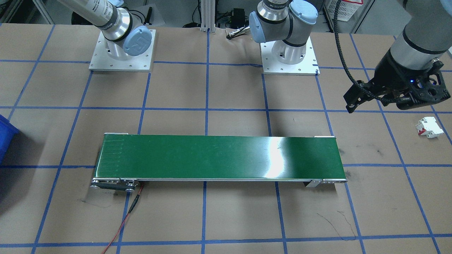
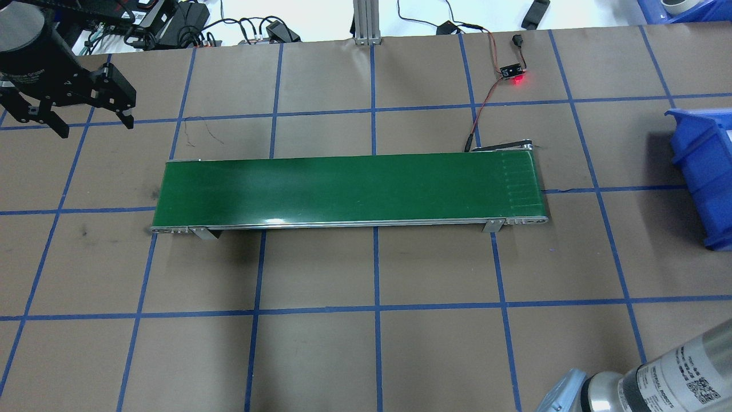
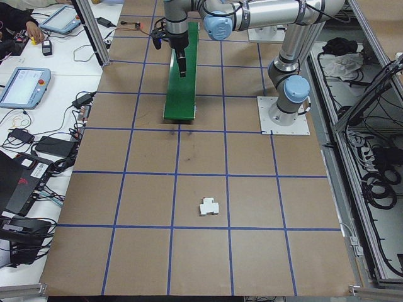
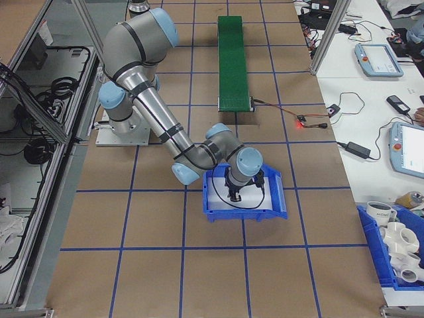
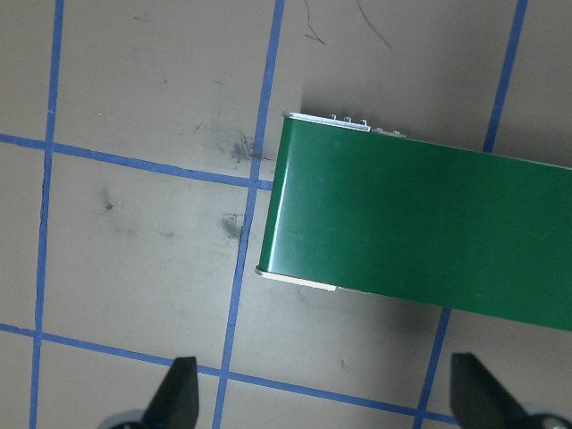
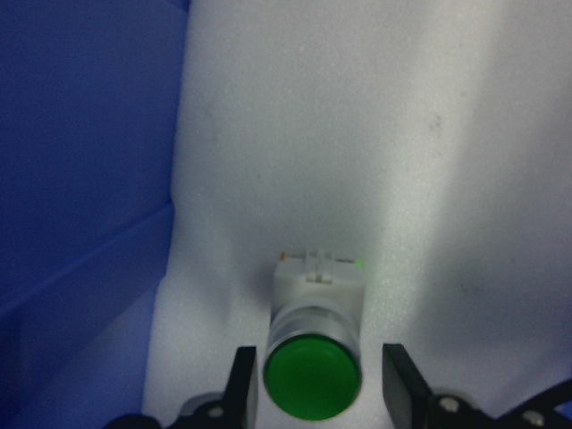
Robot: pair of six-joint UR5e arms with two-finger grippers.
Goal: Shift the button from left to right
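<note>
Green-capped, the button (image 6: 313, 357) lies on white foam inside the blue bin (image 4: 278, 199) at the table's right end, between the right gripper's (image 6: 313, 393) spread fingers (image 6: 241, 384), not clamped. The left gripper (image 2: 91, 123) hangs open and empty above the table, near the belt's (image 2: 349, 189) left end.

Blurring in the right wrist view, the button (image 6: 313, 357) is sitting between the right gripper (image 6: 315, 393) fingers, contact unclear; the bin (image 2: 702, 171) is running off the overhead frame's right edge, contents unseen.
</note>
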